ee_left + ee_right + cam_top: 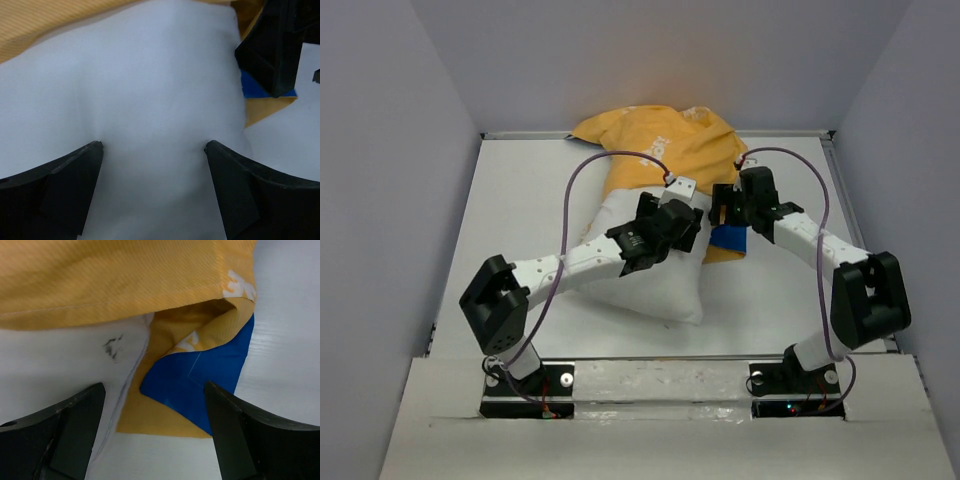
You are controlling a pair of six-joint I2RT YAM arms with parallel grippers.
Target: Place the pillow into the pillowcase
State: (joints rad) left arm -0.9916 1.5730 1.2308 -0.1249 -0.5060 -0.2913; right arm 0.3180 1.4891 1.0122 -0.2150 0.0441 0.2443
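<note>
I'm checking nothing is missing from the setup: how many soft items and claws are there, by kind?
Pillow: 1
Pillowcase: 1
Claws: 2, the left claw and the right claw
Total: 4

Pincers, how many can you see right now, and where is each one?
2. The left pincer hangs open over the white pillow, near the pillowcase edge. The right pincer hangs open above the pillowcase's folded blue corner. None seems hidden.
</note>
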